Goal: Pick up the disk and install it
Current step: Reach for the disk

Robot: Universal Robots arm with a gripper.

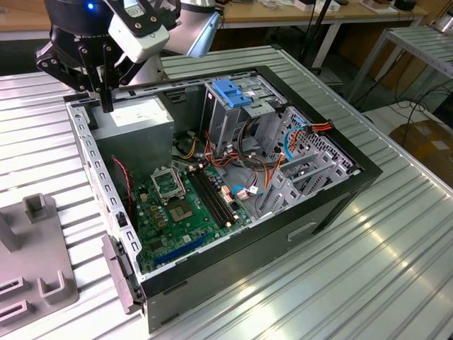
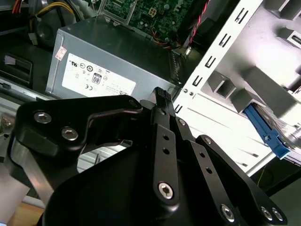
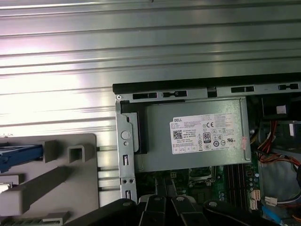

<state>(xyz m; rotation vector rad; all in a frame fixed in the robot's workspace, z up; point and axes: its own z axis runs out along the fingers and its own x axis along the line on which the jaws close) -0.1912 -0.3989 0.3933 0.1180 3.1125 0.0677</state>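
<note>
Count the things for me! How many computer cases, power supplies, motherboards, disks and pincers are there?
Computer case: 1
Power supply: 1
Motherboard: 1
Disk: 1
Pincer: 1
Total: 5

Green mobo (image 1: pixel 180 205); blue-railed disk (image 2: pixel 265 132), prob.

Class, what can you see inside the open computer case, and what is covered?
A green motherboard, a grey power supply, a drive cage topped by a blue bracket, and cables. Whatever lies under the power supply is covered.
</note>
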